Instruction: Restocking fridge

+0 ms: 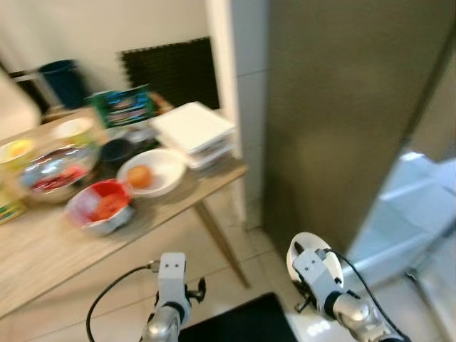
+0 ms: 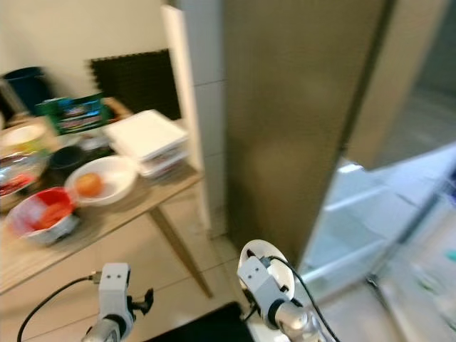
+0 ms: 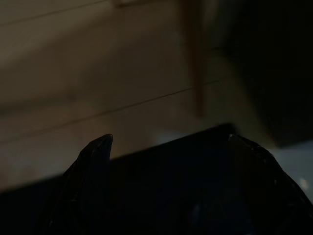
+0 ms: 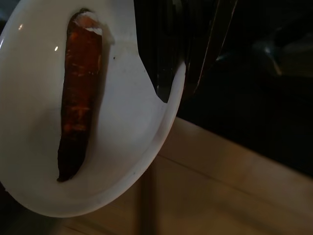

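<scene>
One wooden table (image 1: 43, 249) stands to the robot's left, carrying several items. Counted: one white bowl with an orange fruit (image 1: 151, 172), one red bowl (image 1: 100, 206) with red contents, one glass bowl (image 1: 57, 169), one dark cup (image 1: 116, 151), one stack of white lidded containers (image 1: 194, 134), and one green packet (image 1: 121, 105) — the frames are blurred, so finer detail is not readable. One fridge door (image 1: 342, 107), brownish and tall, stands open ahead, with pale fridge shelving (image 1: 420, 206) to its right.

Right gripper (image 4: 168, 90): clamped on the rim of one white plate (image 4: 132, 122), its black fingers pinching the plate's edge. One carrot (image 4: 77, 98) lies lengthwise on the plate, well clear of the fingers and not touched by them. In the head views the plate (image 1: 305, 251) sits low before the robot, near the foot of the fridge door.

Left gripper (image 3: 168, 147): fingers (image 3: 98, 152) apart and holding nothing, low over tiled floor (image 3: 98, 88) and one dark mat (image 1: 242, 320) — a table leg (image 3: 195, 63) shows beyond.
</scene>
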Robot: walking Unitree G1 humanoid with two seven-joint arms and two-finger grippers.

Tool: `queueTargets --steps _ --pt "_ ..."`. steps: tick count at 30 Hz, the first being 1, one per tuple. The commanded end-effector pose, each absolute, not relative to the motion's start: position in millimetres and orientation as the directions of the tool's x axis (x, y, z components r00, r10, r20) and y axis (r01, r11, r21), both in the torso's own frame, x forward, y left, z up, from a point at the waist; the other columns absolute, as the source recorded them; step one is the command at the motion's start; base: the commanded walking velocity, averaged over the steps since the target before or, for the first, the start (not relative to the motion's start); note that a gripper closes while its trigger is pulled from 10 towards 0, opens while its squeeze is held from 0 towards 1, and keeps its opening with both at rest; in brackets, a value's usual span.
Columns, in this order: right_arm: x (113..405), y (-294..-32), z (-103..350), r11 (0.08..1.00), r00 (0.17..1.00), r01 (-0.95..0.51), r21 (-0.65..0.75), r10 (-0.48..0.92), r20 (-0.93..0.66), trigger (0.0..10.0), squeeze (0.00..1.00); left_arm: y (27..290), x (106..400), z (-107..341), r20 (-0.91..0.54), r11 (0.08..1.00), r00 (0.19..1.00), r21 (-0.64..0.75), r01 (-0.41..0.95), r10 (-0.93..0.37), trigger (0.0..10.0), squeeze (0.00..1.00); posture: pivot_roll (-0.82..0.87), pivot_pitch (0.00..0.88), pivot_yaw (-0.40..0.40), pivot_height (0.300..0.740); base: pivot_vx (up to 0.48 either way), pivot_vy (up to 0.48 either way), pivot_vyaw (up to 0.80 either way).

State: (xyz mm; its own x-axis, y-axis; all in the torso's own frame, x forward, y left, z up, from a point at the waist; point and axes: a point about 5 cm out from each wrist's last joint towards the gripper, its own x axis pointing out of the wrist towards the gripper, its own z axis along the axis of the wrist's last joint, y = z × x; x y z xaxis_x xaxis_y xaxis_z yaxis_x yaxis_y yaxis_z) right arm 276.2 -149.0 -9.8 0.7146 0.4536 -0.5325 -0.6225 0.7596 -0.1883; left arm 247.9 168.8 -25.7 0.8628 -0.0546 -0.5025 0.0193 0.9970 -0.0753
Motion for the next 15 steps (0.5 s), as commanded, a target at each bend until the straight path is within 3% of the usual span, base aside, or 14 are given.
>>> queueTargets --steps 1,13,15 --pt "272.5 -153.2 -12.6 0.766 0.717 -0.615 -0.187 0.444 -0.538 10.0 0.0 169.8 244.5 -29.3 -0.524 0.998 0.85 -0.056 0.034 -0.058 10.0 0.0 0.06 0.086 0.044 0.74 0.0 0.0 0.8" --pt "271.6 -158.1 -13.3 0.766 0.716 -0.613 -0.194 0.434 -0.546 10.0 0.0 165.8 242.7 -31.3 -0.542 0.996 0.837 -0.073 0.05 -0.082 10.0 0.0 0.06 0.09 0.039 0.74 0.0 0.0 0.78" --pt "270.8 -159.0 -14.9 0.764 0.709 -0.615 -0.197 0.425 -0.563 10.0 0.0 165.0 240.9 -32.4 -0.547 0.995 0.833 -0.081 0.05 -0.087 10.0 0.0 0.06 0.093 0.035 0.74 0.0 0.0 0.0"
